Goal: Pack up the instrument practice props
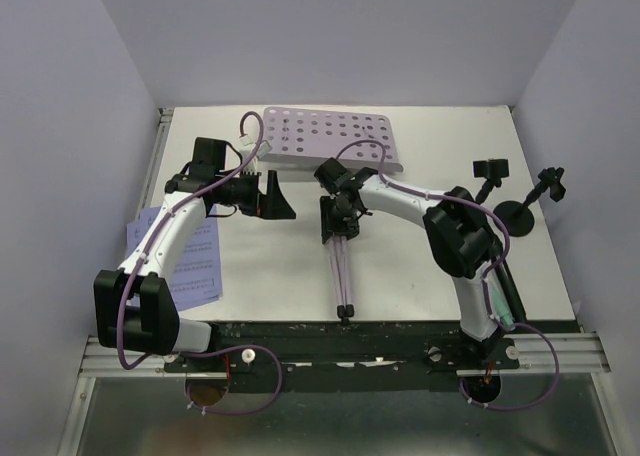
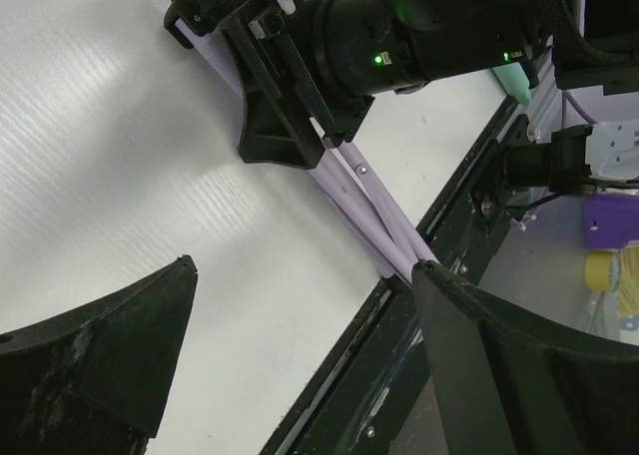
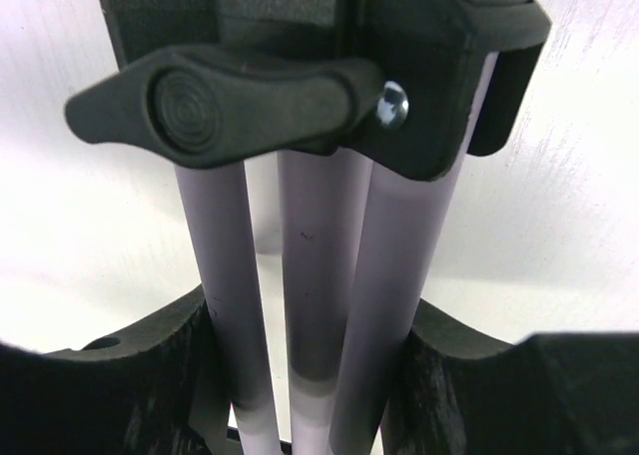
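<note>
- music rack (image 1: 330, 141) lies mid-surface (image 1: 270, 276): plate at far side, legs (image 1: 343, 271) pointing to near edge.
- sheet-music pages (image 1: 200, 266) left, flat on surface.
- mic holders (image 1: 517, 218) right; microphone (image 1: 503, 311) near-right edge.

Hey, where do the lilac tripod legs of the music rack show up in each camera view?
Top external: tripod legs lie at table centre, feet toward the arm bases.
Left wrist: a diagonal bundle, upper centre to right of middle.
Right wrist: three upright tubes filling the middle.
Shared landmark: the right pincer straddling them.
</note>
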You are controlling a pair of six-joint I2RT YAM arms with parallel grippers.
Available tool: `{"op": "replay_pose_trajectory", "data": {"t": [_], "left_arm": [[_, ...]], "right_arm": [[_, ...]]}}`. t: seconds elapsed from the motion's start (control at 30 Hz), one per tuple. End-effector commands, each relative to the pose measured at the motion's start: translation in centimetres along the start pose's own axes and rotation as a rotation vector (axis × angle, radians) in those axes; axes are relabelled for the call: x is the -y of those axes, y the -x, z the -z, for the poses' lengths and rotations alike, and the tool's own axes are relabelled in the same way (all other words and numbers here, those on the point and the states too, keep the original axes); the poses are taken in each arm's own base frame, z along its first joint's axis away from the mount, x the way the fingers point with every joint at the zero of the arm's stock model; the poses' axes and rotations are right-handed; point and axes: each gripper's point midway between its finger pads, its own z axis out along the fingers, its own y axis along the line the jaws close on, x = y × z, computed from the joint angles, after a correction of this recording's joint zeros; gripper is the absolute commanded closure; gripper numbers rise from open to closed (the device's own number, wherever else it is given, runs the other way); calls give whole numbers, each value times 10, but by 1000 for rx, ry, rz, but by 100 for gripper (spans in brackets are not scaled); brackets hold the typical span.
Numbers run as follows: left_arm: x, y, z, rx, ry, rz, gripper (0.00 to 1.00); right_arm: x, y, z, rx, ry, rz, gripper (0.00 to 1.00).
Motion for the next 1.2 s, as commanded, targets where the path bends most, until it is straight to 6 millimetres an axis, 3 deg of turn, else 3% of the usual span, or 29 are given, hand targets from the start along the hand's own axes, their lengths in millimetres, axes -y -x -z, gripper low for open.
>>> {"op": "replay_pose_trajectory", "data": {"t": [0.0,0.07,0.1,0.13,0.17,0.23,0.3,0.37,0.53,0.63,0.73,0.8,0.9,1.03,1.17], "left_arm": [[5,4,6,23,-2,-21,1],[4,4,5,23,0,-21,1],[3,4,5,21,3,-20,1],[3,4,5,21,5,-20,1],[3,4,6,20,7,-19,1],[5,5,8,17,6,-24,1],[8,8,12,15,7,-42,1],[11,14,18,11,22,-93,1],[9,38,37,9,121,-289,1],[0,59,48,35,225,-366,1],[-8,85,64,96,354,-428,1],[-5,104,79,161,427,-471,1],[-5,125,101,308,547,-500,1],[-8,113,104,400,574,-577,1],[-24,90,91,370,572,-427,1]], "right_arm": [[4,-23,-16,-70,-63,-98,93],[1,-22,-15,-66,-48,-114,96],[-3,-18,-15,-55,-27,-93,92],[-6,-15,-15,-43,-12,-69,81],[-8,-11,-14,-29,-4,-44,55],[-6,-5,-5,-4,5,25,25],[0,3,14,24,15,53,13],[5,18,47,89,46,55,1],[-8,52,123,280,255,271,1],[-21,57,162,384,343,521,0],[-19,60,194,452,339,659,0],[-2,66,206,456,230,625,0],[44,81,223,475,-48,471,0],[62,75,247,607,-90,496,0],[68,61,262,648,-73,536,0]]}}
